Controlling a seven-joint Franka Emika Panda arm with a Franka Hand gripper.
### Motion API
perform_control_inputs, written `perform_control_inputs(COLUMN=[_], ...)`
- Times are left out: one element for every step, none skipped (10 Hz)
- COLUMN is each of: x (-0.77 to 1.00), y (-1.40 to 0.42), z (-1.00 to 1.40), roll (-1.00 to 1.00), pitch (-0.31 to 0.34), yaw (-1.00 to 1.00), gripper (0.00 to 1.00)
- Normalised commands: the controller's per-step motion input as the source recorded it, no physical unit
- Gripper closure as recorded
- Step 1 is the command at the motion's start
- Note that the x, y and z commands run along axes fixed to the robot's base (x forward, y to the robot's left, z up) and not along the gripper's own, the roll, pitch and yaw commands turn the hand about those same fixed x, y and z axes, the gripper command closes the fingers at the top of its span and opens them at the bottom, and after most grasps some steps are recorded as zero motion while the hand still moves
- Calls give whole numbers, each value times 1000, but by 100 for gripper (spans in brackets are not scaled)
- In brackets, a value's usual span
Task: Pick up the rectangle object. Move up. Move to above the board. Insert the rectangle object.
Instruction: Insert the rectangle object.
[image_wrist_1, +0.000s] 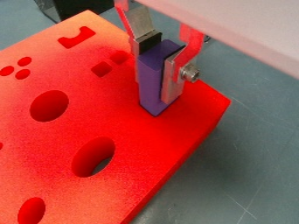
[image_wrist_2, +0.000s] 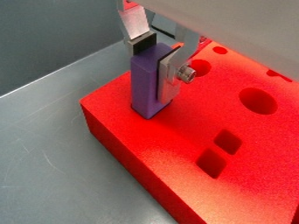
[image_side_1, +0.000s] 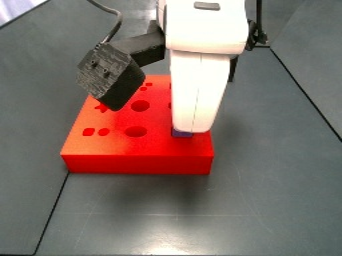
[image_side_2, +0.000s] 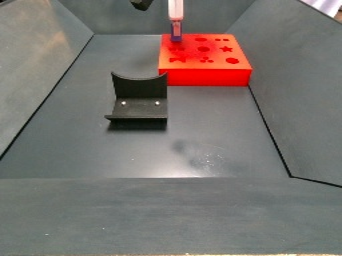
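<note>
My gripper (image_wrist_1: 158, 66) is shut on the rectangle object (image_wrist_1: 153, 83), a slim purple block held upright between the silver fingers (image_wrist_1: 173, 77). The block's lower end meets the top of the red board (image_wrist_1: 82, 122) close to one corner. I cannot tell whether it sits in a hole. Both wrist views show this; the block (image_wrist_2: 146, 83) stands near the board's (image_wrist_2: 222, 175) edge. In a side view only the block's purple foot (image_side_1: 181, 131) shows under the white hand (image_side_1: 198, 100). In the other side view the gripper (image_side_2: 175, 30) is over the board's (image_side_2: 207, 62) left end.
The board's top has round holes (image_wrist_1: 49, 105) and small square cut-outs (image_wrist_2: 229, 141). A dark grey U-shaped holder (image_side_2: 138, 100) stands on the grey floor in front of the board. Sloping grey walls (image_side_2: 40, 90) enclose the work area. A black camera (image_side_1: 114, 72) hangs beside the hand.
</note>
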Motion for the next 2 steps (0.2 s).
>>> perform_control_inputs(x=[0,0], y=[0,0], z=[-9,0], roll=[-29,0], pitch=[-49,0], yaw=[0,0], gripper=[100,100])
